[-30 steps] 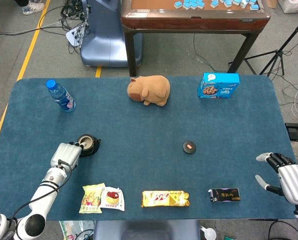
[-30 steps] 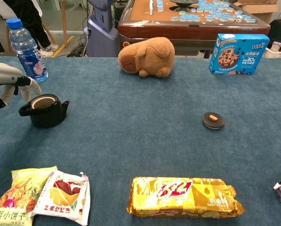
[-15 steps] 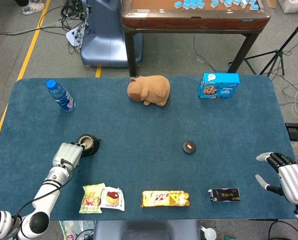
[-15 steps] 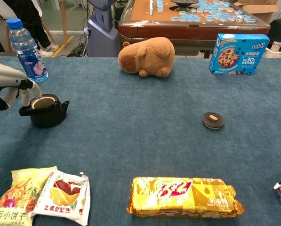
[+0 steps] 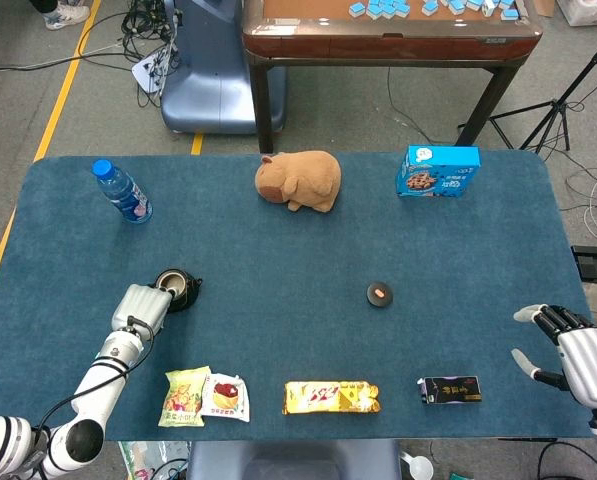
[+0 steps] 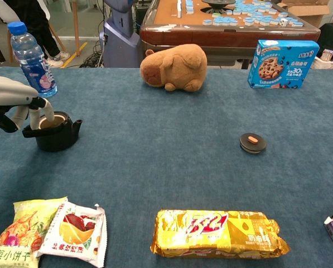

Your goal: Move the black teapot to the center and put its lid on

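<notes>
On blue table (image 6: 155, 167), teapot (image 6: 54, 134) spout rightward

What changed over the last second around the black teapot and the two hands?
The left robot hand moved in over the black teapot; its fingers now reach into the open top, though a firm grip is not clear. The teapot, its lid and the right robot hand stayed put.

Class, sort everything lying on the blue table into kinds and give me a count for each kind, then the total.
Tea things: 2 (black teapot, lid)
Snack packets: 3 (yellow biscuit pack, two small packets)
Boxes: 2 (blue cookie box, small black box)
Bottles: 1 (water bottle)
Soft toys: 1 (brown plush)
Total: 9
</notes>
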Tool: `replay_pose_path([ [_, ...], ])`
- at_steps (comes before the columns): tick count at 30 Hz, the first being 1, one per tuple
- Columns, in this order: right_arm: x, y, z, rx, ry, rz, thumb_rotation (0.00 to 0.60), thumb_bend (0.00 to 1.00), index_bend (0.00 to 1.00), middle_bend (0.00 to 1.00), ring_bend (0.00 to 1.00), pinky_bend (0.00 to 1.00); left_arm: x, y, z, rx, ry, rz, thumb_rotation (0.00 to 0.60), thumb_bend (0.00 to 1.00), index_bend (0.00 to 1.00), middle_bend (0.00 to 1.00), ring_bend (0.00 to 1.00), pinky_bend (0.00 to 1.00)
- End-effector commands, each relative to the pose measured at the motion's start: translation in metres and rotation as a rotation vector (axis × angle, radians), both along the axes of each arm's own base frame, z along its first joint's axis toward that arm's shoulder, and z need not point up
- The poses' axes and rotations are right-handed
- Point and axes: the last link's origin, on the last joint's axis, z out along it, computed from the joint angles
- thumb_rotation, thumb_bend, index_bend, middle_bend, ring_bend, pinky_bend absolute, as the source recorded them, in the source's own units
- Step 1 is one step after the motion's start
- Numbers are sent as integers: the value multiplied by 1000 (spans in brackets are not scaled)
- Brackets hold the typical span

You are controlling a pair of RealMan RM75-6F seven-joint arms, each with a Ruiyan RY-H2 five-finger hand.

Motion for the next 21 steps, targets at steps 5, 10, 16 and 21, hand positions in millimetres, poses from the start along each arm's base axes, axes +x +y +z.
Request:
replay_pose_path([
  [5,0,0,0,0,-1,-1,600,263,371,366,315,434,-1,2,-2,9,18,2,600,949,223,334,265,737],
  [10,0,0,0,0,-2,-1,600,264,371,366,315,434,-1,2,-4,9,26,0,600,949,243,357,279,737],
  [16,0,0,1,0,-3,0,600,264,372,366,315,434,-1,2,-6,4,29,0,600,949,261,379,291,737],
  [21,-1,0,0,2,-1,-2,600,263,371,366,315,434,-1,3,-9,-2,31,2,600,948,268,383,293,737],
])
